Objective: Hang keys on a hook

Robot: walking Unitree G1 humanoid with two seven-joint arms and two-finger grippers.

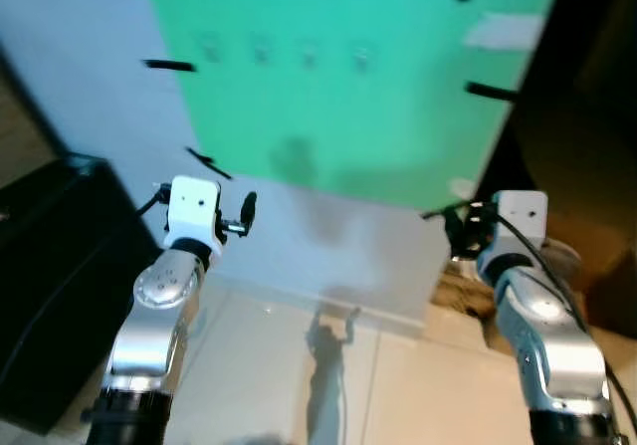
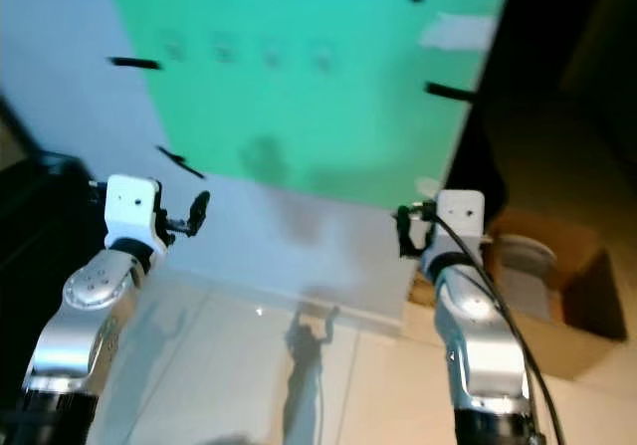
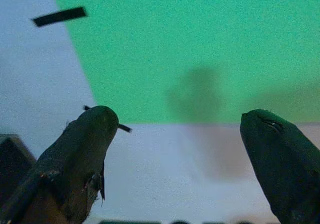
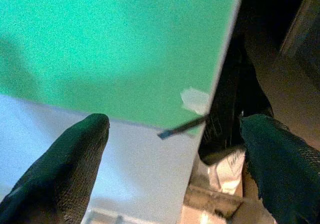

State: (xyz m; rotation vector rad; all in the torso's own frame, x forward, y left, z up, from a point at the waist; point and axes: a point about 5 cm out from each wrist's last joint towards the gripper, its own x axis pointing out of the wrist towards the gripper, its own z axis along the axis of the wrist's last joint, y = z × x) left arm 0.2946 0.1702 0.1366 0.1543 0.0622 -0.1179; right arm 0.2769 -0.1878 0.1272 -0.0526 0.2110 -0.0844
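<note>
While both arms face the green panel (image 1: pixel 338 77), left tool (image 3: pixel 182 149) spread empty, right tool (image 4: pixel 175 149) spread empty, cardboard box (image 2: pixel 557 296) beside.

I count four hooks (image 1: pixel 211 47) (image 1: pixel 261 51) (image 1: pixel 310 56) (image 1: pixel 361 60) on one green panel (image 1: pixel 398 116), my two pincers (image 1: pixel 239 216) (image 1: pixel 460 234), one cardboard box (image 2: pixel 557 296), one black case (image 1: pixel 50 266).

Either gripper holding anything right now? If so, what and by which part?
Nothing is held. The left gripper and right gripper are both open with empty gaps, raised toward the green wall panel.
</note>
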